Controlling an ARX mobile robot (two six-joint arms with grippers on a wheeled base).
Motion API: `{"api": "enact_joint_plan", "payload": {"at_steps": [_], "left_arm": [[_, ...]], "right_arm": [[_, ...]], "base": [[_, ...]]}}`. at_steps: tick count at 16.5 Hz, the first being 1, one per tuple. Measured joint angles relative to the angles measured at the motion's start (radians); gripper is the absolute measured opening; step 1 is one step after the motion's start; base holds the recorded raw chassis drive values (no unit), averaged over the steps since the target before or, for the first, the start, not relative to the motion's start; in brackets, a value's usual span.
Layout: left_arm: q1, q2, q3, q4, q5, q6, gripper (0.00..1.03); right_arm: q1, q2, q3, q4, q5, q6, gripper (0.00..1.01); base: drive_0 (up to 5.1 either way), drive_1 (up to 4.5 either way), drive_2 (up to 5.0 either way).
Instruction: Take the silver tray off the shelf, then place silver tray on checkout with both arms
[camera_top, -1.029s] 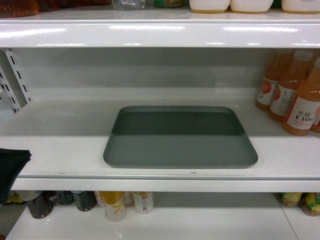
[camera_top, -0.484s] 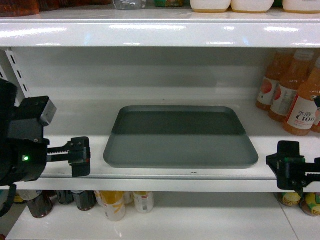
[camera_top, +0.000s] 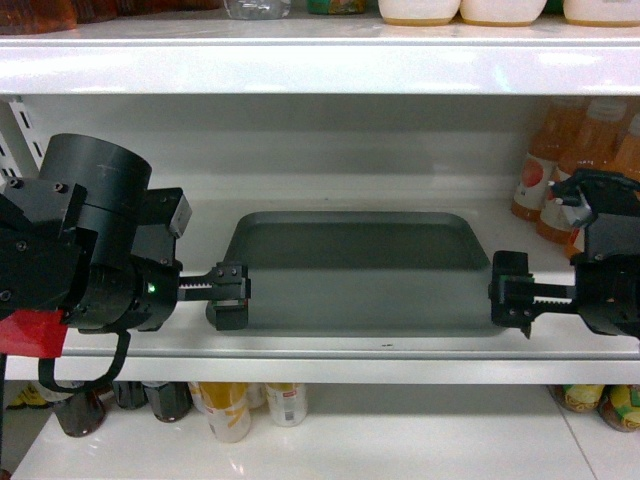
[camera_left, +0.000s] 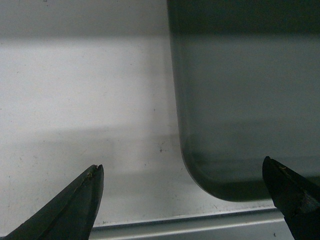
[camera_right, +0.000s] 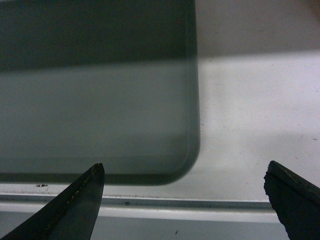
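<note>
- Head view: silver tray (camera_top: 358, 270) flat on the white shelf (camera_top: 320, 345), roughly centred, its far half in shadow from the shelf board above.
- Left gripper (camera_top: 229, 297) at the tray's near left corner, dark fingers over the rim there; contact with the tray not clear from here. Bulky round black housing of the left arm (camera_top: 95, 245) behind it, green light lit on its side.
- Right gripper (camera_top: 510, 296) at the tray's near right corner, right arm (camera_top: 605, 265) reaching in from the right edge.
- Orange juice bottles (camera_top: 545, 175) standing at the far right of the same shelf, partly hidden by the right arm. More bottles and cans (camera_top: 230, 405) on the lower shelf below.
- Left wrist view: left gripper (camera_left: 192, 197) spread wide, one fingertip over bare shelf (camera_left: 80, 110) to the left, the other over the tray's floor. Rounded near corner of the silver tray (camera_left: 245, 100) between them, nothing gripped. Shelf's front lip along the bottom.
- Right wrist view: right gripper (camera_right: 192, 192) likewise wide, one fingertip low over the tray side, the other over bare shelf (camera_right: 255, 115) at right. Near right corner of the silver tray (camera_right: 95, 105) between the fingers, ungripped, just back from the shelf's front edge.
</note>
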Motion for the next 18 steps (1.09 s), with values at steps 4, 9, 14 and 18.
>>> {"api": "enact_joint_plan", "payload": {"at_steps": [4, 9, 14, 18], "left_arm": [[0.002, 0.050, 0.041, -0.025, -0.022, -0.004, 0.98], [0.018, 0.100, 0.110, -0.057, -0.026, -0.022, 0.98], [0.022, 0.135, 0.176, -0.088, -0.030, -0.034, 0.98], [0.023, 0.161, 0.208, -0.116, -0.040, -0.034, 0.98]], "right_arm": [[0.026, 0.096, 0.102, -0.037, 0.031, 0.004, 0.98], [0.032, 0.221, 0.267, -0.108, 0.104, 0.010, 0.98], [0.023, 0.318, 0.440, -0.216, 0.127, 0.039, 0.98], [0.025, 0.358, 0.504, -0.282, 0.109, 0.039, 0.98]], "base": [[0.0, 0.00, 0.0], [0.0, 0.00, 0.0], [0.0, 0.00, 0.0], [0.0, 0.00, 0.0]]}}
